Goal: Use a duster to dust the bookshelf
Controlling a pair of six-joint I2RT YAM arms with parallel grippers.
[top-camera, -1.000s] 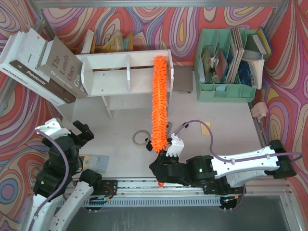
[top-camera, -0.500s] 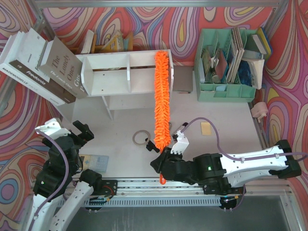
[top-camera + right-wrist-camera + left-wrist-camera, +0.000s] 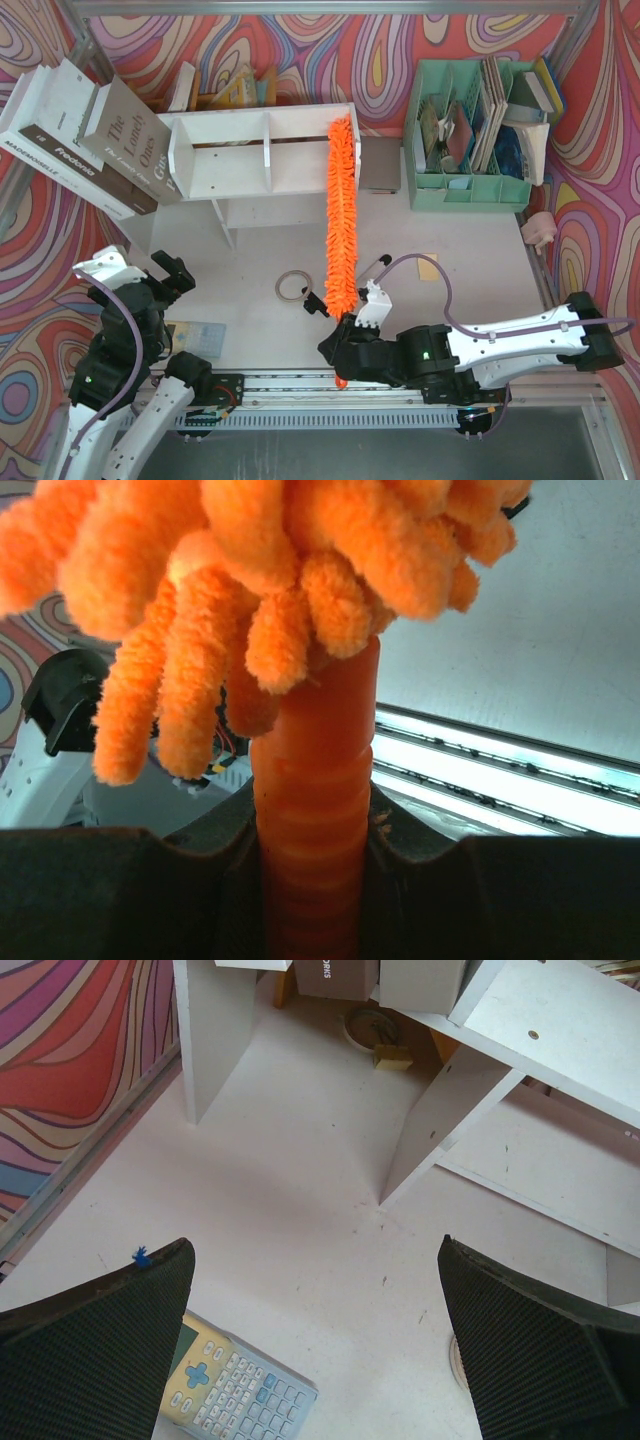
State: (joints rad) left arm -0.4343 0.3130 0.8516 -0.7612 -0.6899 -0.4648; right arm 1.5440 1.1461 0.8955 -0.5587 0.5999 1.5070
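Duster handle (image 3: 315,750) partly hidden inside right claw (image 3: 314,885); calculator (image 3: 236,1397) cropped at frame edge.

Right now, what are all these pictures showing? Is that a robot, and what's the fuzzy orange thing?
Yes, it's a robot: two arms bolted to a table's near edge, each ending in a two-finger pincher called a gripper. The big picture looks down from above. The other two come from little cameras on the wrists, so you see each arm's own fingers. The right gripper is shut on the handle of the duster, the fuzzy orange thing. Its far end reaches over the top of the white bookshelf. The left gripper is open and holds nothing. On the table there's also a calculator, a green organiser and a thin ring. Big books lean at the bookshelf's left.
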